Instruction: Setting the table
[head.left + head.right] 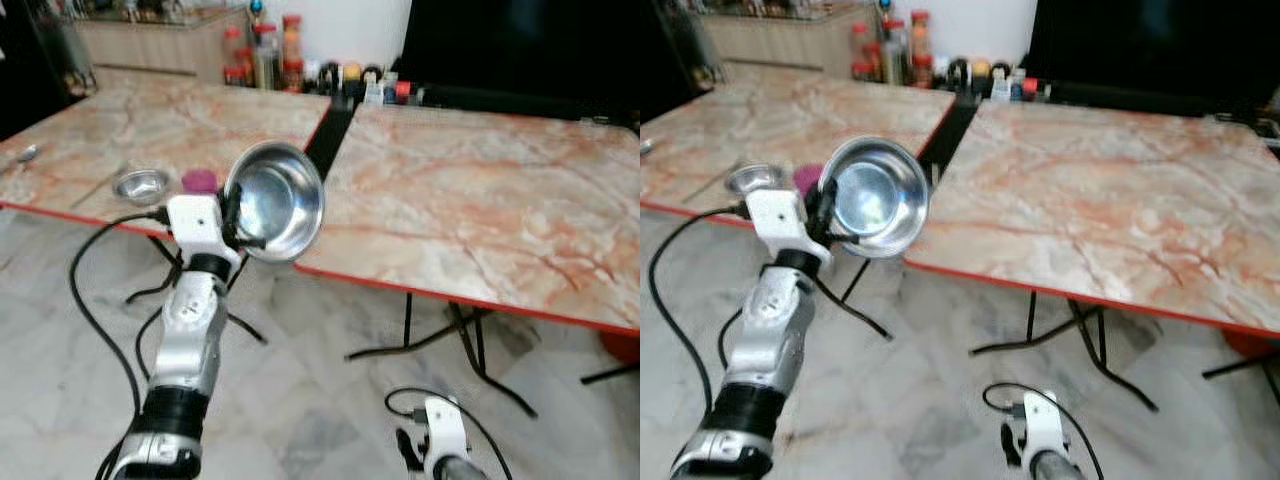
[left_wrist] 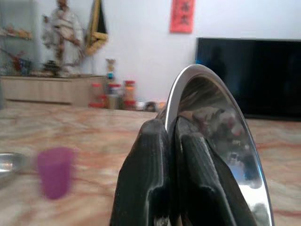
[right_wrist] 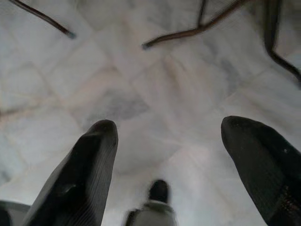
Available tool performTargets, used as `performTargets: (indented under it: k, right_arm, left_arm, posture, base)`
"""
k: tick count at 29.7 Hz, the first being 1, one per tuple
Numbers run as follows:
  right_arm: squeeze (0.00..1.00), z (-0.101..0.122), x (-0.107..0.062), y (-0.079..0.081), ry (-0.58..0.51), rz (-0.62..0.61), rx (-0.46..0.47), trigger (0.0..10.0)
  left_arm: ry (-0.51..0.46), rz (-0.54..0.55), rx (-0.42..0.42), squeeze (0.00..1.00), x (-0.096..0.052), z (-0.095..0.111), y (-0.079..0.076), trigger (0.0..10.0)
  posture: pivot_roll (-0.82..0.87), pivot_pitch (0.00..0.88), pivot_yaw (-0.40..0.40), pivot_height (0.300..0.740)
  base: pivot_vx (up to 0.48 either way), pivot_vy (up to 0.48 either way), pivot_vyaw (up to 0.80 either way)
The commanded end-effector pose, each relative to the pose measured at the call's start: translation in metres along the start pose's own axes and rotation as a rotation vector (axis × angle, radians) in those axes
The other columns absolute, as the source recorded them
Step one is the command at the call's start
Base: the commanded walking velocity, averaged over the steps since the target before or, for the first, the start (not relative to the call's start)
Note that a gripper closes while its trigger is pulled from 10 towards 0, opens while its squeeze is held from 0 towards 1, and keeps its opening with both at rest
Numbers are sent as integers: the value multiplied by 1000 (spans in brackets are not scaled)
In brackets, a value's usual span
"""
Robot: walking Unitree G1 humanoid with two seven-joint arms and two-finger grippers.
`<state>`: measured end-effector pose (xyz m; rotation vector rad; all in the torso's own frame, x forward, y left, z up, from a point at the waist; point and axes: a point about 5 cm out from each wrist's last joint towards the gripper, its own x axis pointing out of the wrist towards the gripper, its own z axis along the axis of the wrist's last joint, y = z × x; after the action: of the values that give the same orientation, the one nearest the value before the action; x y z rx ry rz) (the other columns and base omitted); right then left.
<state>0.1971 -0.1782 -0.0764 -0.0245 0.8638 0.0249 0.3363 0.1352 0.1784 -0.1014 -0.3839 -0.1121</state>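
My left gripper (image 1: pixel 236 215) is raised in front of the marble table (image 1: pixel 480 210) and is shut on the rim of a shiny steel bowl (image 1: pixel 277 200), held on edge with its hollow facing me. In the left wrist view both black fingers (image 2: pixel 155 179) pinch that rim of the steel bowl (image 2: pixel 221 136). On the left table lie a small steel dish (image 1: pixel 141 185) and a purple cup (image 1: pixel 199 181). My right gripper (image 3: pixel 164 160) hangs low over the floor, open, with nothing between its fingers.
Two marble-patterned tables with red edges stand side by side, a dark gap (image 1: pixel 330 135) between them. Jars and bottles (image 1: pixel 290 60) crowd the far edge. A spoon (image 1: pixel 27 154) lies at the far left. Black folding legs (image 1: pixel 450 340) stand on the pale tiled floor.
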Motion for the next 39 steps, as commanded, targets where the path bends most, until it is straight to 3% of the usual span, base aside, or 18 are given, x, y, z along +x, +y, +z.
performTargets:
  k: [1, 9, 15, 21, 39]
  right_arm:
    - [0, 4, 1, 0, -15, -3, 7, 10000]
    - [0, 5, 1, -1, -8, -8, 18, 10000]
    - [0, 6, 1, -2, -9, -7, 30, 10000]
    - [0, 5, 1, -2, -5, -7, 20, 10000]
    - [0, 6, 1, 0, -11, -3, 16, 10000]
  left_arm:
    - [-43, -21, 10, 0, 5, 11, -2, 10000]
    - [-46, -20, 7, 0, 5, 11, -1, 10000]
    - [-45, -24, -1, 0, 5, 10, -3, 10000]
    - [-25, -27, -16, 0, 5, 7, -3, 10000]
    - [-1, -18, -26, 0, 5, 4, 0, 10000]
  posture:
    - [-22, 0, -17, 740]
    - [-23, 0, -18, 740]
    - [-26, 0, -23, 740]
    - [-27, 0, -24, 740]
    - [-27, 0, -18, 740]
  base:
    - [247, -379, 0]
    - [244, -381, 0]
    - [244, -379, -640]
    - [0, 0, -646]
    - [0, 0, 0]
